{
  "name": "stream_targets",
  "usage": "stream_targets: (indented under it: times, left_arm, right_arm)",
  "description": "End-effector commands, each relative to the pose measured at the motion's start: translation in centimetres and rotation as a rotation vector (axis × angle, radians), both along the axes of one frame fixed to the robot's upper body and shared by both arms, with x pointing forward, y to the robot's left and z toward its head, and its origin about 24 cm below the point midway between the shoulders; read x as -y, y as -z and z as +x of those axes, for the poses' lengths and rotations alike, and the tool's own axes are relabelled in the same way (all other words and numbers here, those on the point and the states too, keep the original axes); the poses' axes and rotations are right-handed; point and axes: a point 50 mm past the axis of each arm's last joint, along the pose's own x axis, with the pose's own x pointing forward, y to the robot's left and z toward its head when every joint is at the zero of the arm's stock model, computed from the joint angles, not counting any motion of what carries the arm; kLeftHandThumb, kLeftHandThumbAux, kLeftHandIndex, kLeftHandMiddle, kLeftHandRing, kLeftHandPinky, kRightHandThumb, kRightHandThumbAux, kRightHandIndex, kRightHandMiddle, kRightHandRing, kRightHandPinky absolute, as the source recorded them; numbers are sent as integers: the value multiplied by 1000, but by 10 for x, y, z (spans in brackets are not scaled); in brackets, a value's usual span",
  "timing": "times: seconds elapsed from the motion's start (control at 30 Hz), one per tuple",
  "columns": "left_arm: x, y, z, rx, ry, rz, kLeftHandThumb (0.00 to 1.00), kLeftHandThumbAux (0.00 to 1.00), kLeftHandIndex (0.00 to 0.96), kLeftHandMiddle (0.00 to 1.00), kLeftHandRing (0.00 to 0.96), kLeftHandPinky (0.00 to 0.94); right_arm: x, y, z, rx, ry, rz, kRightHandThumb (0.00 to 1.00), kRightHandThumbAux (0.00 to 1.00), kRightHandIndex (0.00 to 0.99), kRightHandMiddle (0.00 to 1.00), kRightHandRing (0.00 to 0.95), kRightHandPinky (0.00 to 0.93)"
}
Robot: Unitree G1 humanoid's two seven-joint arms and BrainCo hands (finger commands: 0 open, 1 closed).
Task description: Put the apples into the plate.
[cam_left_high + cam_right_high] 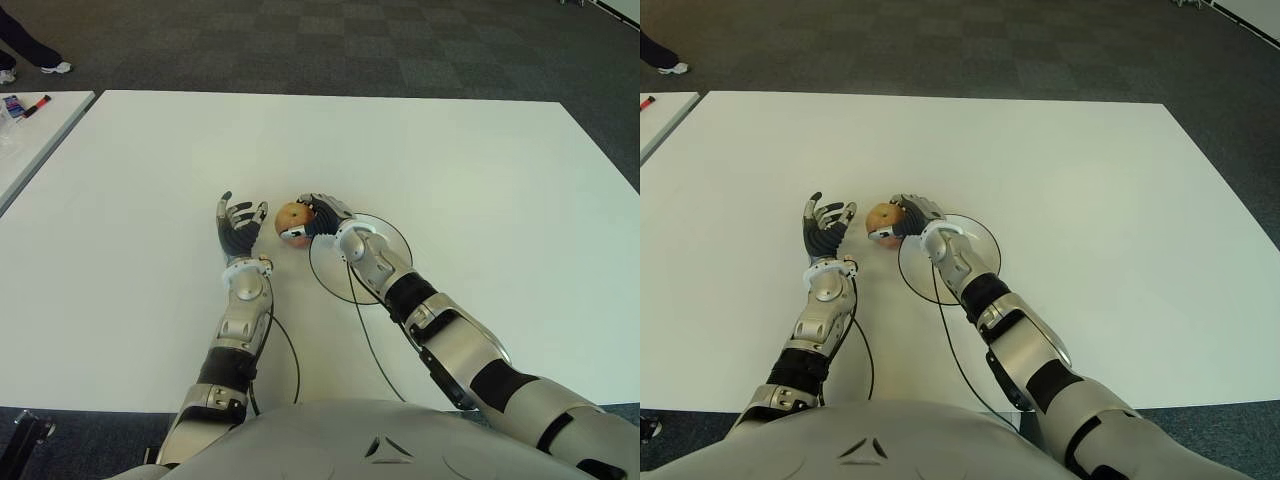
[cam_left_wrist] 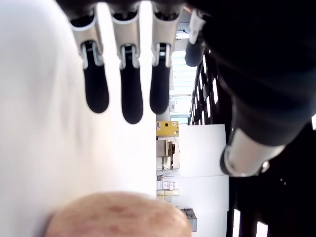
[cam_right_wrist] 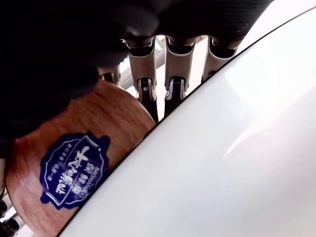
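Head stereo pair above the table (shared scene); wrist cameras close-up

apple: reddish-brown shading to yellow-orange, with a dark blue sticker printed in white
plate: white, with a thin black rim
bench: plain white
left hand: dark grey palm and fingers with silver knuckle pieces and black tips
right hand: black and silver
arms: silver shells with black joints
cables: black
floor: dark grey carpet in a faint checkered pattern of squares
side table: white
marker: red and black
shoe: white
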Motion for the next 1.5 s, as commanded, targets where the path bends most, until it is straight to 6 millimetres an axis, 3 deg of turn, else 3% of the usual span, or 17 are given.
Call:
stream_targets:
  times: [0.03,1.5]
  left_arm:
    - [30,-1,3,1,0,-105,187,719,137,347,428,448]
    - [34,-2,3,20,-6,-120,206,708,113,329,419,447]
  right_arm:
    - [15,11,-2,-35,49,-37,718,508,305,360,396,446]
    - [20,-2,3,120,80,27,798,492,387,436,469,484]
